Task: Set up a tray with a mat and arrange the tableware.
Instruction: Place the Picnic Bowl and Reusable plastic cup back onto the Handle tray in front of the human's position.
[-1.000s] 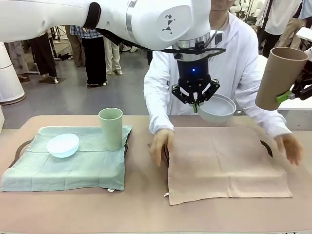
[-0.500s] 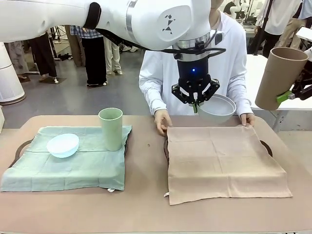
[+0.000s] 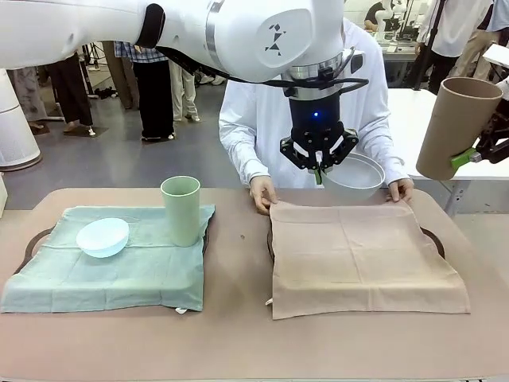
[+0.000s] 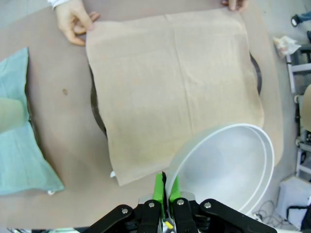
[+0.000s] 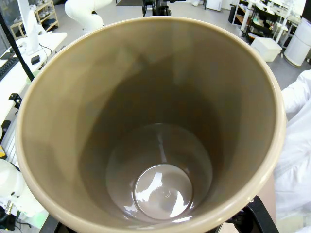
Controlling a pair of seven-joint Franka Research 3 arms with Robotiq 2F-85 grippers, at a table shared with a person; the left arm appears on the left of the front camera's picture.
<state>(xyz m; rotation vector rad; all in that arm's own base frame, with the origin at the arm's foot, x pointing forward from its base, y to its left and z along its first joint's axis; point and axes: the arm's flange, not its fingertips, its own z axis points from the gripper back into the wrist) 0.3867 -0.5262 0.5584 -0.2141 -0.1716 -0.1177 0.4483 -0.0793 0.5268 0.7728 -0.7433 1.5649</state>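
The left pincer [image 3: 319,170], clenched on the greyish-white bowl [image 3: 355,177]'s rim, hangs mid-frame above the tan mat [image 3: 362,259]'s far edge. The right pincer [image 3: 469,157] grips the brown tumbler [image 3: 456,126] at upper right.

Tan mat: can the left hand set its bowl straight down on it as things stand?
Probably yes. The left hand pinches the greyish white bowl above the tan mat, whose middle lies bare. The person's hands rest only at its far corners.
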